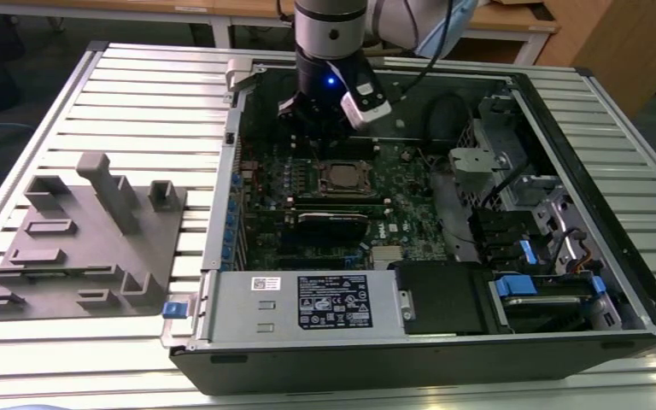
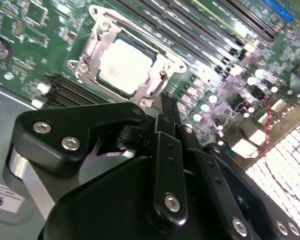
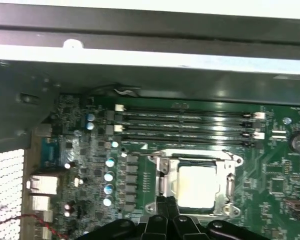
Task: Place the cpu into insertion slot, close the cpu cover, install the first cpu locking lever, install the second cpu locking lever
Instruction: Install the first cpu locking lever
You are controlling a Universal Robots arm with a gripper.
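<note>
Your scene: pale slatted metal worktop spreads on all sides of claw, evenly lit, soft glare on slats. Beyond claw, past worktop's far edge: wood-topped tables on white legs. Dark floor toward exterior view's left of claw. Wooden panel well off toward exterior view's right.

cpu cover edge partly behind jaws

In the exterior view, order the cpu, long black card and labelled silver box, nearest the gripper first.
1. cpu, right by the gripper.
2. long black card, beyond the cpu.
3. labelled silver box, low in the view.
</note>
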